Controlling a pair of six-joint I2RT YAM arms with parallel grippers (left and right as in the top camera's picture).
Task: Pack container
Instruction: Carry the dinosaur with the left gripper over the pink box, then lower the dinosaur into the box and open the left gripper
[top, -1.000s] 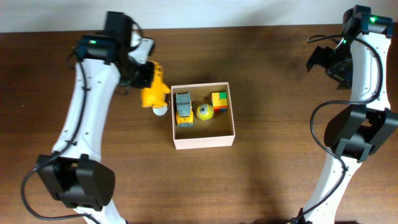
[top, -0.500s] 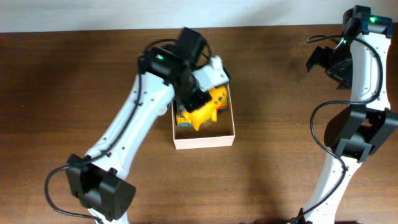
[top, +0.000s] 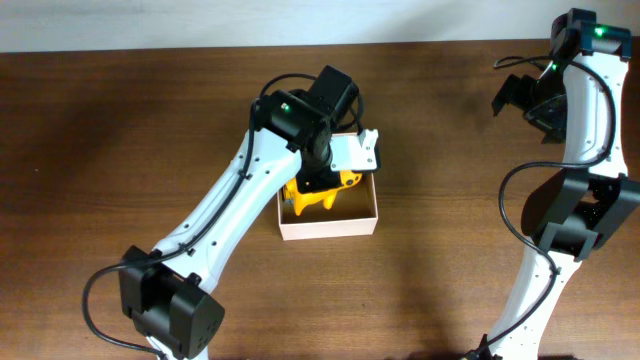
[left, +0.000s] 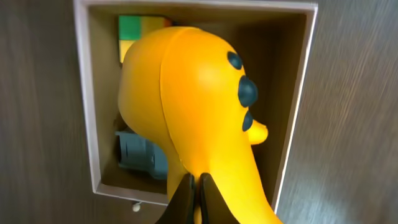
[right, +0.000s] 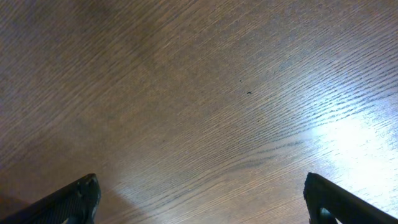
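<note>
The container (top: 330, 228) is a shallow white square box with a tan inside, at the middle of the table. A big yellow toy animal (top: 316, 196) hangs over its inside, with my left gripper (top: 318, 178) shut on a thin part of it. In the left wrist view the yellow toy (left: 186, 93) fills most of the container (left: 84, 93), and the left gripper (left: 194, 182) pinches its lower end. My right gripper (top: 515, 95) is far off at the table's right back. Its wrist view shows the right gripper (right: 200, 188) open over bare wood.
Inside the box, a green and yellow block (left: 140, 28) lies at one corner and a grey toy truck (left: 140, 155) lies partly under the yellow toy. A tiny white bit (left: 135, 206) lies on the table outside the wall. Dark wood table (top: 120, 150) surrounds the box.
My left arm has carried the yellow toy from the table left of the box to above and into its inside. The right arm has not moved.
</note>
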